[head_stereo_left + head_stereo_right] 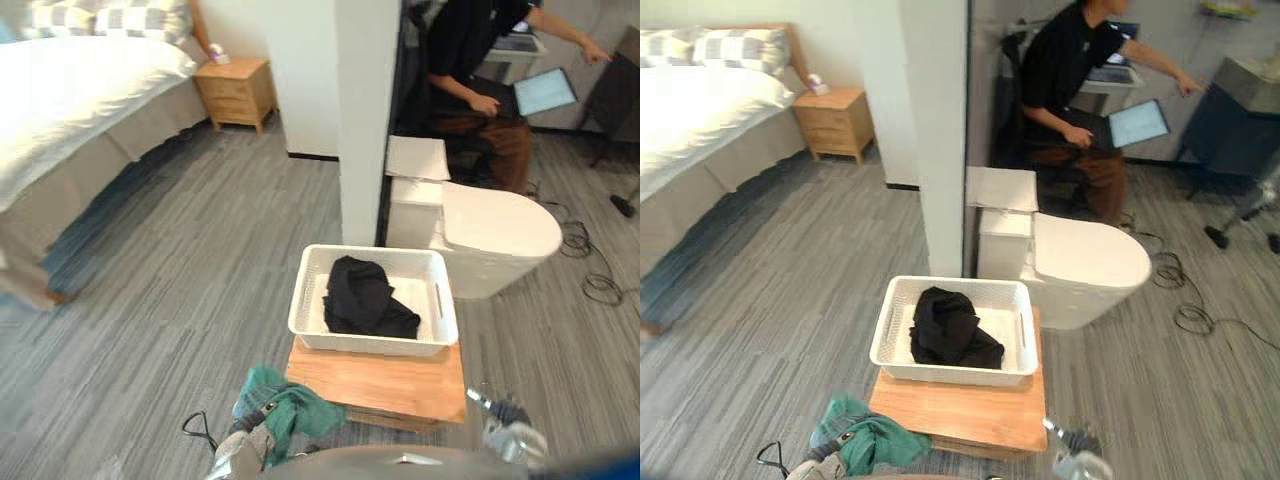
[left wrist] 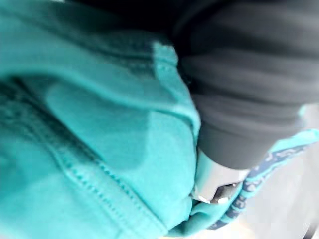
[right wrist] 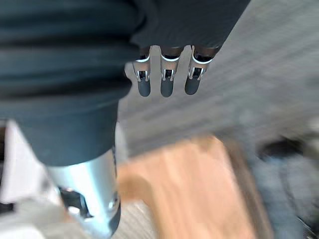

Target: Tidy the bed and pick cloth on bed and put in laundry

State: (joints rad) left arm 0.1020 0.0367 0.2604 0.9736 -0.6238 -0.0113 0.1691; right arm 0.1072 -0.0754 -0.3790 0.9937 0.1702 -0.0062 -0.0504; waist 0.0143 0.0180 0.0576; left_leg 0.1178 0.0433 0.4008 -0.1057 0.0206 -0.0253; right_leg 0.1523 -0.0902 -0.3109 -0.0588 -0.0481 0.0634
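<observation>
Down at the near left corner of the low wooden desk [image 1: 390, 385], the left eye view has the left hand [image 1: 243, 452] raised with a teal cloth [image 1: 290, 405] bunched over it, outside the white laundry basket [image 1: 372, 345]. The basket stands on the desk's far half and holds a black cloth [image 1: 365, 298] heaped toward its left wall. The right hand [image 1: 512, 432] hangs off the desk's near right corner, touching nothing. The bed [image 1: 70, 90] with its white cover lies far off to the left, a wooden nightstand [image 1: 237, 92] beside its head, and a seated person [image 1: 480, 60] is behind the white pillar [image 1: 368, 110].

The right eye view gives the same layout, with the teal cloth just beside the desk's left edge.

Up close, the left wrist view adds the cloth's stitched seam, draped right against the hand's dark ribbed cover [image 2: 249, 74]; the hand is closed on it.

The right wrist view settles what the head views leave unclear: the right hand's fingers [image 3: 167, 84] are straight and spread, empty, above the grey floor [image 3: 279, 55] past the desk's edge.
</observation>
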